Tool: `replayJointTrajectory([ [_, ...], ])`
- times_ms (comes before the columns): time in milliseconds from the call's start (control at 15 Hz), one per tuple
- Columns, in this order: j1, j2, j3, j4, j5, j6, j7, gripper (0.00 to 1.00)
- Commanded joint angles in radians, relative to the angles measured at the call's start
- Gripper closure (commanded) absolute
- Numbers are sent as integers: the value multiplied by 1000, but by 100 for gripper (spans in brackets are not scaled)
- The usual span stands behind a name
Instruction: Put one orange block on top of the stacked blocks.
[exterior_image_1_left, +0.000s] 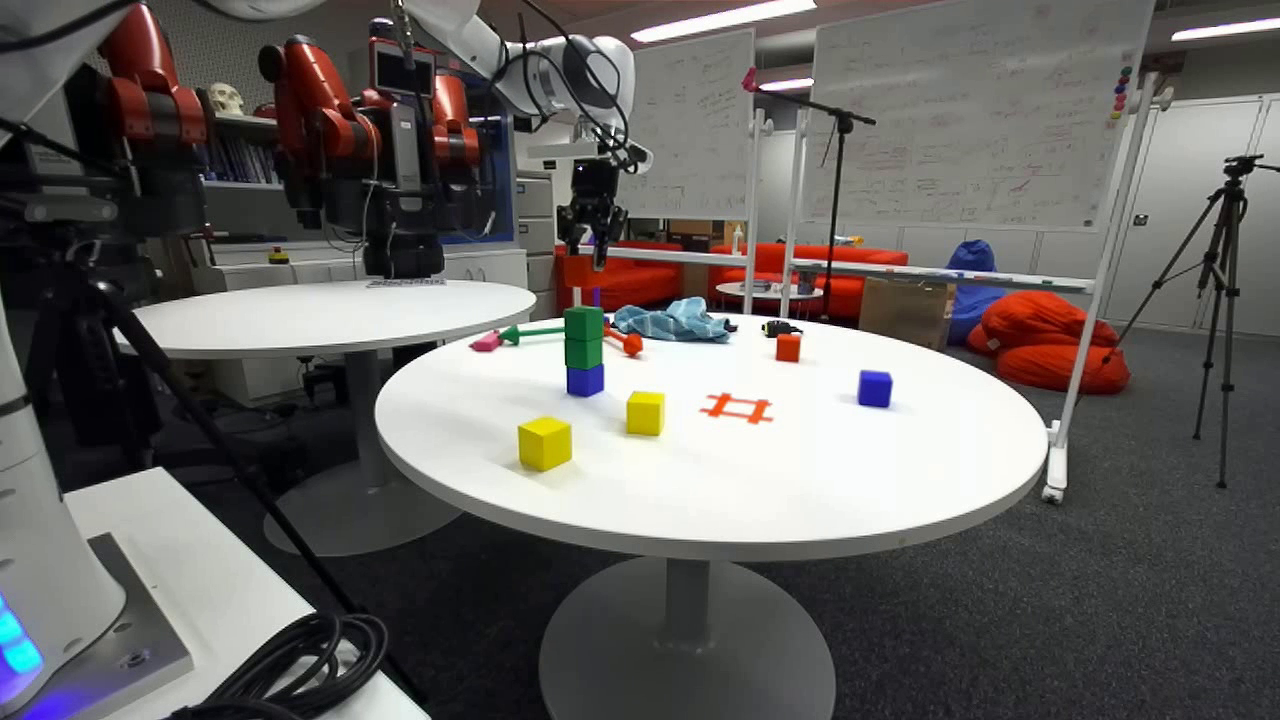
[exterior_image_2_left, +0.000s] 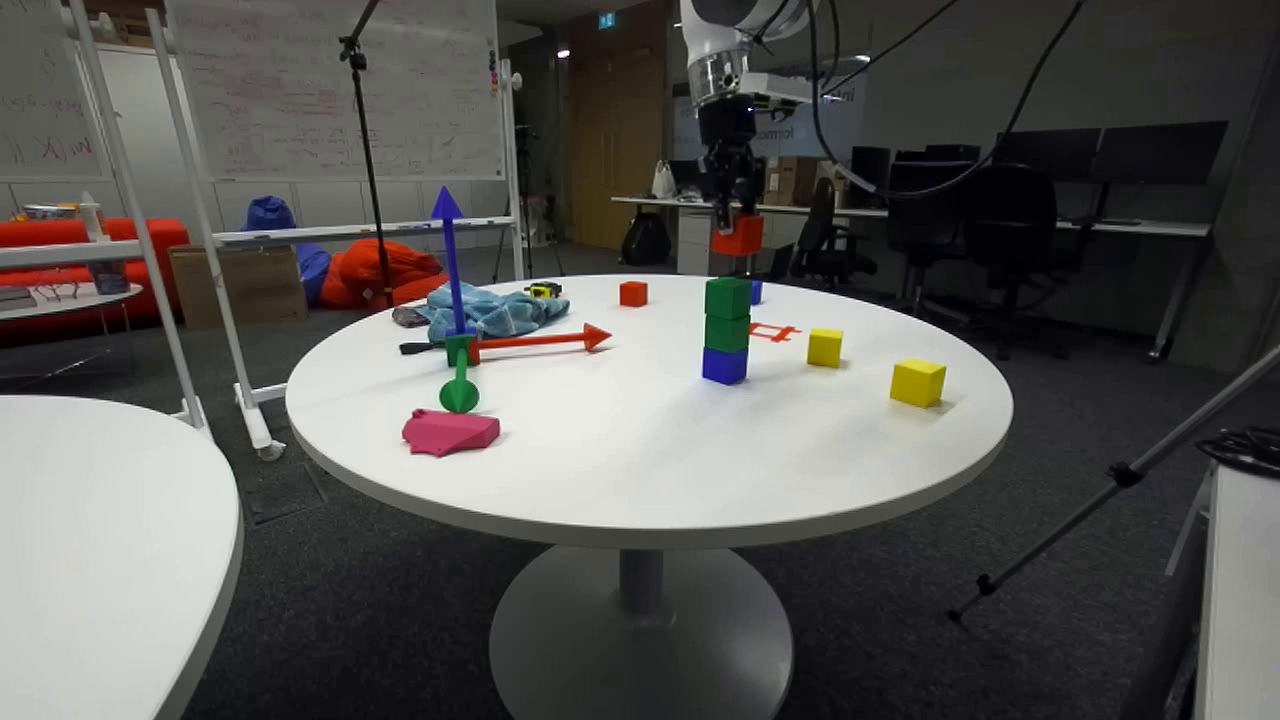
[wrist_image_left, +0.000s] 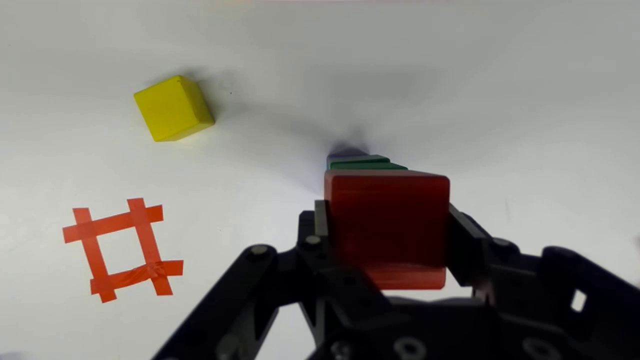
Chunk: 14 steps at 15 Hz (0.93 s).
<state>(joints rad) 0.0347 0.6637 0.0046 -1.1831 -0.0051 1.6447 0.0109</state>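
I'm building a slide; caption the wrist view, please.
Gripper holds the orange block above the stacked blocks; yellow cube and tape frame at picture left.

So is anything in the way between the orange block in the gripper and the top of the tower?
Nothing that I can see. The gripper holds the orange block roughly above the stacked blocks, and both exterior views show an open gap between it and the top green cube.
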Motion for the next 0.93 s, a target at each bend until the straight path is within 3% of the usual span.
replayJointTrajectory([
  [0,-18,45,14,90,20,-70,-35,71],
  [867,-26,155,19,239,40,-133,-30,71],
])
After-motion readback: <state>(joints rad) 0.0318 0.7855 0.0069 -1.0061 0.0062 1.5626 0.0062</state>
